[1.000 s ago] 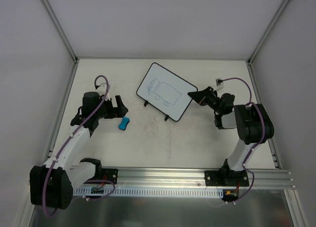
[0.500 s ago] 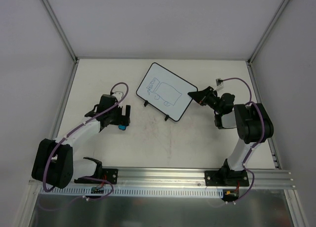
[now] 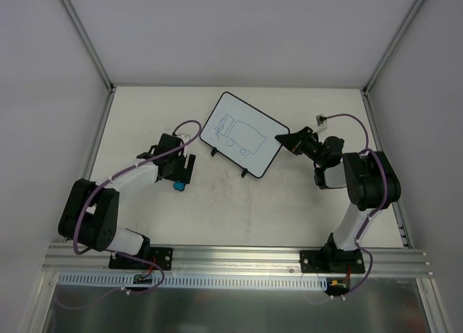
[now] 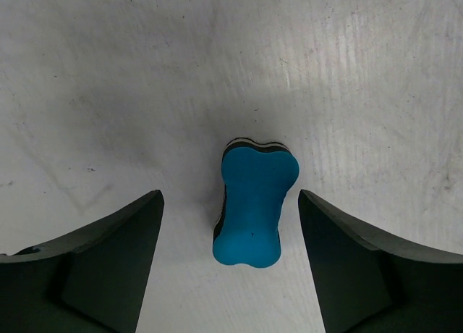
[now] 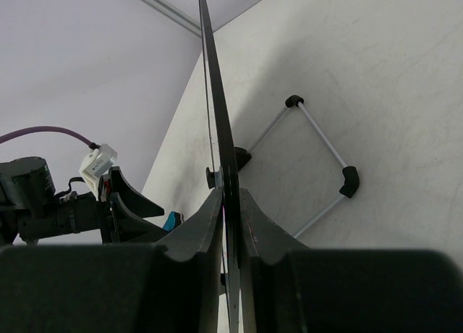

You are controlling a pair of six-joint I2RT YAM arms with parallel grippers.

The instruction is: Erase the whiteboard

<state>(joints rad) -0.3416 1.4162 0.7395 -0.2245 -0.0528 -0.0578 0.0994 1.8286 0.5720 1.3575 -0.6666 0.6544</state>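
Note:
The whiteboard [image 3: 242, 133] stands tilted on two black feet at the table's middle back, with blue scribbles on its face. My right gripper [image 3: 287, 140] is shut on the board's right edge; in the right wrist view [image 5: 230, 203] the board [image 5: 217, 108] shows edge-on between the fingers. The blue-and-black eraser [image 3: 178, 185] lies on the table left of the board. My left gripper [image 3: 181, 172] is open right over it; in the left wrist view [image 4: 230, 224] the eraser [image 4: 253, 203] lies between the two fingers, untouched.
A small white connector [image 3: 320, 119] with a purple cable sits on the right arm's wrist. The board's wire stand [image 5: 318, 159] shows in the right wrist view. Metal frame posts and grey walls bound the table.
My left arm has swung right and forward, bringing the open gripper from left of the eraser to directly over it. The right gripper and the board have not moved.

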